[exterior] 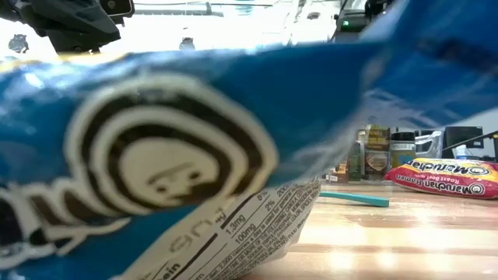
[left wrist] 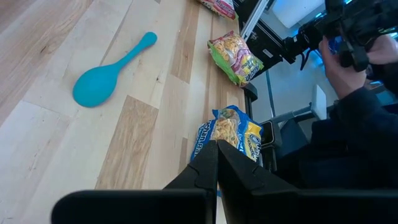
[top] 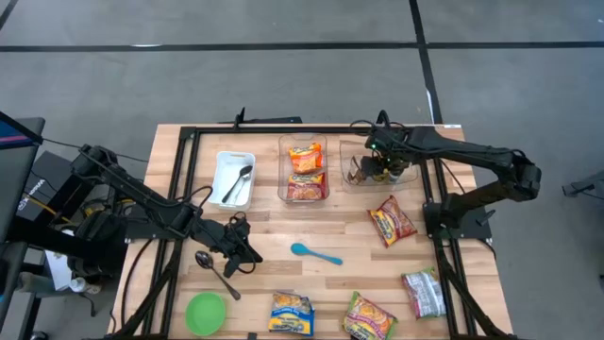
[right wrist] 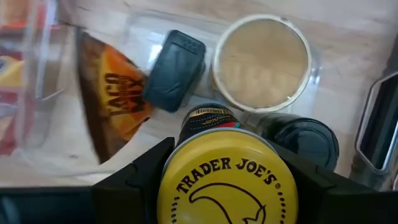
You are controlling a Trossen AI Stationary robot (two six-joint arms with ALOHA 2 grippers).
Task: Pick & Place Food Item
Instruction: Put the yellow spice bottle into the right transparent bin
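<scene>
Yellow-lidded Trader Joe's jar (right wrist: 227, 180) is clamped between the right gripper (top: 382, 162) jaws, over the clear plastic bin (top: 351, 179); left gripper (top: 247, 253) jaws are shut empty above the wooden tabletop (top: 359, 236).

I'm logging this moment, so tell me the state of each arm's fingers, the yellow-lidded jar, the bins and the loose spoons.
Right gripper: fingers shut on the yellow-lidded jar, over the right clear bin.
Left gripper: fingers shut, empty, above the table.
Yellow-lidded jar: upright, lid on.
White tray: holds a spoon.
Middle clear bin: holds noodle packets.
Blue spoon: lying loose on the table.
Metal spoon: lying loose on the table.
</scene>
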